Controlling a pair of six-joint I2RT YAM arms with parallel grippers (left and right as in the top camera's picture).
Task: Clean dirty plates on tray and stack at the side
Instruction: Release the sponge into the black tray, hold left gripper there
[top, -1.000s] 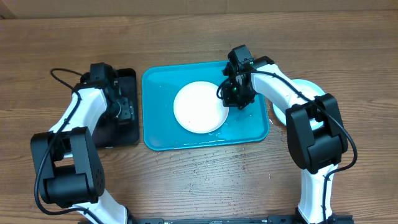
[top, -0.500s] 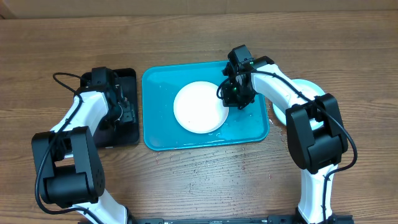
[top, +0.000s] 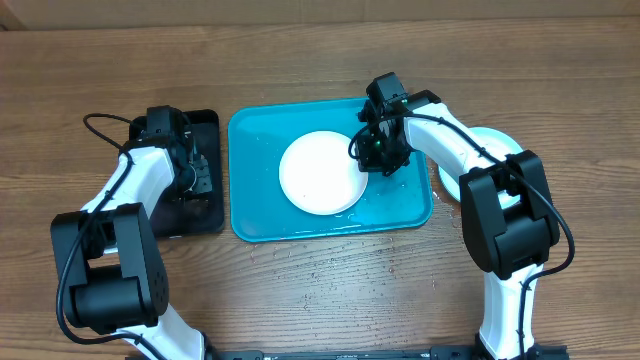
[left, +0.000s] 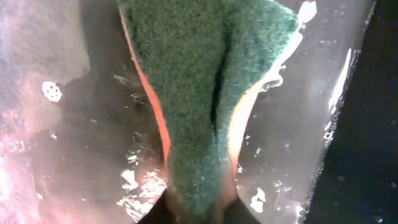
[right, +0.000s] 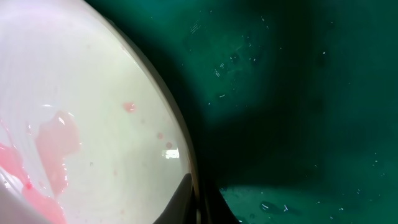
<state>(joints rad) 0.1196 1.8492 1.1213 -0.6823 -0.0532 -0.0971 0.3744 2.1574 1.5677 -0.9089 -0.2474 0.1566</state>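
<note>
The white plate (top: 318, 172), rim pinched by the right gripper (top: 373, 152), lies right of the left gripper (top: 202, 180) clamping a green sponge (left: 205, 93).

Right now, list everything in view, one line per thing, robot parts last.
table: one, brown wood, under everything.
tray: one, turquoise, centre of the table.
white plate: one, white with pink smears, on the tray.
black tray: one, black, left of the turquoise one.
sponge: one, green and orange, over the black tray.
pale plate: at least one, right of the tray, mostly hidden by the right arm.
left gripper: black, shut on the sponge.
right gripper: black, shut on the white plate's right rim.
</note>
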